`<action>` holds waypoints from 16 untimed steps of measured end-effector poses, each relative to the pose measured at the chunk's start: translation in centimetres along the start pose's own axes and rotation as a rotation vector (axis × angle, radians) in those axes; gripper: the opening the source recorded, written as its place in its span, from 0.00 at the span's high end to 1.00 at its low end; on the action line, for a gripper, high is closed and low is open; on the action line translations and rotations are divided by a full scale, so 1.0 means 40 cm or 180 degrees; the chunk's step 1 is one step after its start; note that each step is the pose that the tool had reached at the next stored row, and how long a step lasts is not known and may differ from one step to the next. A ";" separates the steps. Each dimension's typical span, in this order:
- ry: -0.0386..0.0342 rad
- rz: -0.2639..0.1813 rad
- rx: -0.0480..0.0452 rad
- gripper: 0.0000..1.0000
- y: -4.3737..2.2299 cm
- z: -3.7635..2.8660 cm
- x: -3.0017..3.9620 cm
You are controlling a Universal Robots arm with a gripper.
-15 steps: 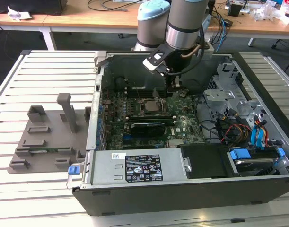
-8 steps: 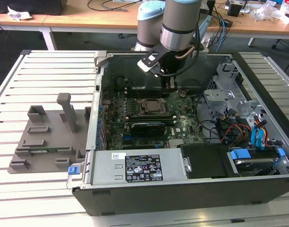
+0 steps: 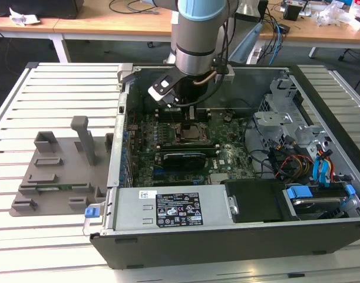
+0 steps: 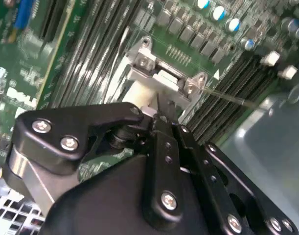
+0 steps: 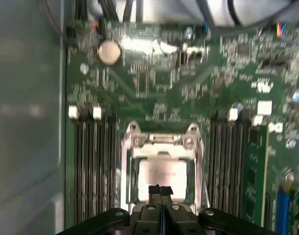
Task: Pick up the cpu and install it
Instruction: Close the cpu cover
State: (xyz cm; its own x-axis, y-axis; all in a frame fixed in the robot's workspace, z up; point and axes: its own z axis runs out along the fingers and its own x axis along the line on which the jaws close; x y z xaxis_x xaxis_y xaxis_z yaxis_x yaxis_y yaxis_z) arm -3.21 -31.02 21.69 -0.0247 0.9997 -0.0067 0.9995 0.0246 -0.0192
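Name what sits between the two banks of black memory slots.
In the first wrist view: the metal-rimmed square socket, framing the silver-grey flat cpu.

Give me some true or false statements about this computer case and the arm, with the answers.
1. The end effector hangs over the socket frame inside the computer case. True.
2. The cpu lies on the grey fixture. False: it sits flat within the socket frame.
3. The grey fixture stands outside the case, on the exterior view's left. True.
4. The case is closed. False: it is open, and the motherboard shows.
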 end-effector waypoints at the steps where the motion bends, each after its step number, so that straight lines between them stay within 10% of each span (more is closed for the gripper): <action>1: 0.0000 -0.0001 0.0000 0.89 -0.018 0.015 0.000; 10: -0.0001 -0.0001 0.0001 0.89 -0.022 0.029 0.001; 16: 0.0000 -0.0002 0.0000 0.89 0.021 0.017 0.000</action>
State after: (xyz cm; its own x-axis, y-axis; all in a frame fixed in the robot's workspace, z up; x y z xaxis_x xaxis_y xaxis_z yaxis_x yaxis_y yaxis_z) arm -2.41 -31.03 20.97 -0.0254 0.9997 -0.0067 0.9995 0.0253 -0.0192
